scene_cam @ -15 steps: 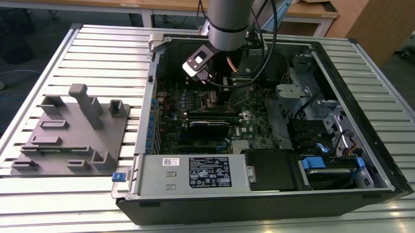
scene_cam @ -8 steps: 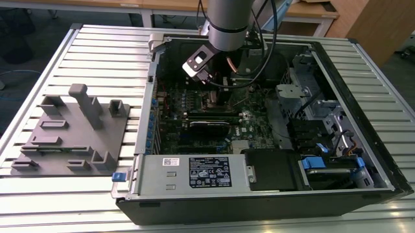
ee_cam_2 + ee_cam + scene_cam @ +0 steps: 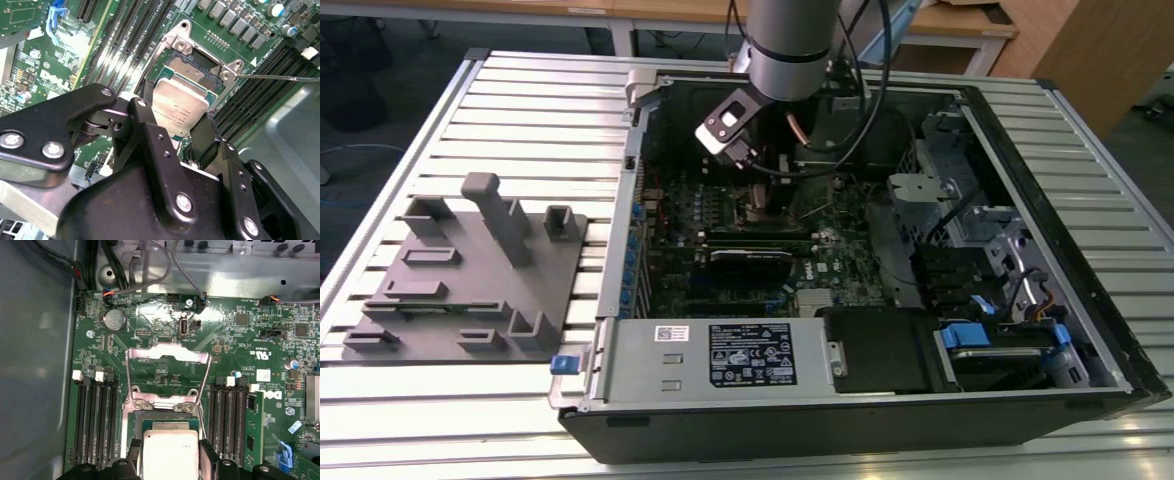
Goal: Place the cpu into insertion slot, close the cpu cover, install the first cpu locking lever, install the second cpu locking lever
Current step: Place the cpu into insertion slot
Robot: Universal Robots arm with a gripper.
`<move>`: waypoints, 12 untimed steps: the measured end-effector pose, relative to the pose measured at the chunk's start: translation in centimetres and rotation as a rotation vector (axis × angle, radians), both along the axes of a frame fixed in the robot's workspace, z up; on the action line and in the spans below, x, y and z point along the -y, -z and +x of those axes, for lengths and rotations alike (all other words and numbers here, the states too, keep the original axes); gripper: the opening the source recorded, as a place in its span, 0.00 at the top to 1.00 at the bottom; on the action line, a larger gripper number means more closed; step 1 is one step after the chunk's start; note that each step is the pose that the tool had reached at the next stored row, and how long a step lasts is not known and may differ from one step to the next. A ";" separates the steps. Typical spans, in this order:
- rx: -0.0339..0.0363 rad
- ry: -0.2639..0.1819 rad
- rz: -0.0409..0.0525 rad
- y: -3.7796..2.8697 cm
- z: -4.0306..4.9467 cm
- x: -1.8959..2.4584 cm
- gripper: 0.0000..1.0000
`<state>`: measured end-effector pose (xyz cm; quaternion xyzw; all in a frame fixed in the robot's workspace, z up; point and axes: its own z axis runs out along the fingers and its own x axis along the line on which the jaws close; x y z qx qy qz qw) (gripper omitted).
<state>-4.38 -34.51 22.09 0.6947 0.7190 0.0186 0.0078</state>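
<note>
Standing by the open computer case [image 3: 854,420], I see the arm [image 3: 787,40] reaching down inside it, and everything of note sits around the insertion slot [image 3: 165,416] on the green motherboard [image 3: 150,325]. The gripper [image 3: 170,460] has its two black fingers [image 3: 206,457] pressed against opposite edges of the cpu [image 3: 171,450]. It grips the chip between them with the metal top facing up. The cpu sits directly over the slot and covers most of it, leaving a strip of the slot's contacts showing on the hinge side. I cannot tell whether the chip rests in the slot or hangs just above it. The cpu cover [image 3: 167,354] stands open, tipped back from the slot's hinge edge, with bare board visible through its window. In the second wrist view a thin locking lever [image 3: 280,77] juts out from one corner of the slot. Long black memory slots [image 3: 95,415] flank the slot on two sides.
</note>
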 end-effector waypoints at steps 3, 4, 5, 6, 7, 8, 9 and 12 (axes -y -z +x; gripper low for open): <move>0.0002 0.000 -0.0028 0.04 0.00 -0.48 0.46; 0.0005 0.000 -0.0076 0.06 0.00 -0.67 0.46; 0.0012 -0.001 -0.0124 0.08 -0.02 -0.87 0.46; 0.0018 -0.002 -0.0171 0.12 -0.03 -1.05 0.46; 0.0022 -0.004 -0.0224 0.15 -0.06 -1.20 0.46; 0.0024 -0.005 -0.0301 0.20 -0.07 -1.33 0.46; 0.0025 -0.007 -0.0394 0.22 -0.08 -1.42 0.46; 0.0026 -0.010 -0.0665 0.29 -0.10 -1.49 0.46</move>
